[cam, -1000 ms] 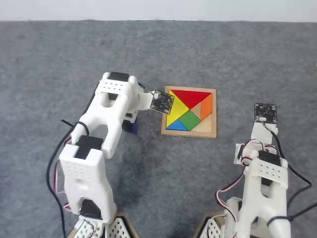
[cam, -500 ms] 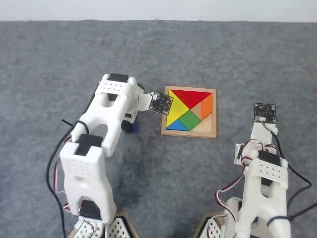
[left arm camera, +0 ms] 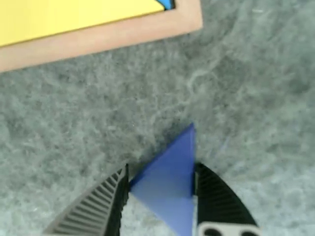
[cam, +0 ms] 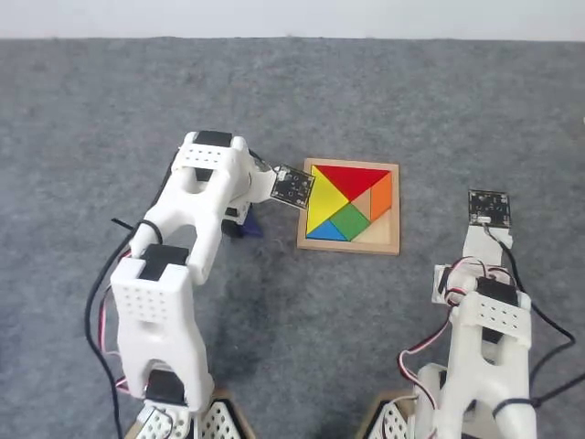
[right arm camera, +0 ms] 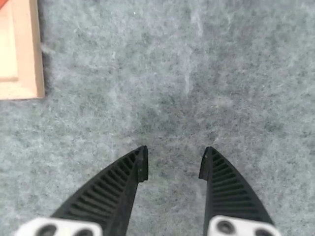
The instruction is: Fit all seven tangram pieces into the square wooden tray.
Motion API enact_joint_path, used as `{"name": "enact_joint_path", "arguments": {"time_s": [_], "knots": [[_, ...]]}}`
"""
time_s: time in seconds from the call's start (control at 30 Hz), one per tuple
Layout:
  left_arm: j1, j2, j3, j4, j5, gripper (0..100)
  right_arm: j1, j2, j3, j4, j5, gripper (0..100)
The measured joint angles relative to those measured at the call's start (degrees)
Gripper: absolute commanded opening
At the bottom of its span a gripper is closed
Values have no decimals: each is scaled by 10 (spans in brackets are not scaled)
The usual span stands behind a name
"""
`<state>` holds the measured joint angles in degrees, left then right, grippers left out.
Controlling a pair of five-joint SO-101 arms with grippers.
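L arm (cam: 196,215) stretches fwd, L hand (left arm camera: 161,169) clamped on blue triangle (left arm camera: 170,189) at tray's (left arm camera: 98,37) 9 o'clock. R hand (right arm camera: 174,157) hangs released over desk (right arm camera: 197,73), tray's 3 o'clock.

A grey, felt-like fabric surface (cam: 430,101) covers the whole work area. Seen close up, its fibres are matted, with lighter swirled streaks. At the far edge it meets a plain, pale white band (cam: 292,16) in a straight line; whether that is a wall cannot be told. The light is even and diffuse.
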<state>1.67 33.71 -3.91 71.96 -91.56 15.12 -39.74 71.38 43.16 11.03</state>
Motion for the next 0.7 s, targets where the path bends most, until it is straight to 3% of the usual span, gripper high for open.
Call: {"name": "enact_joint_path", "arguments": {"time_s": [0.27,0.7], "knots": [[-5,0,0,0,28,81,0,0,0,0,0,183],[22,29,-224,174,314,51,1,0,0,0,0,183]]}}
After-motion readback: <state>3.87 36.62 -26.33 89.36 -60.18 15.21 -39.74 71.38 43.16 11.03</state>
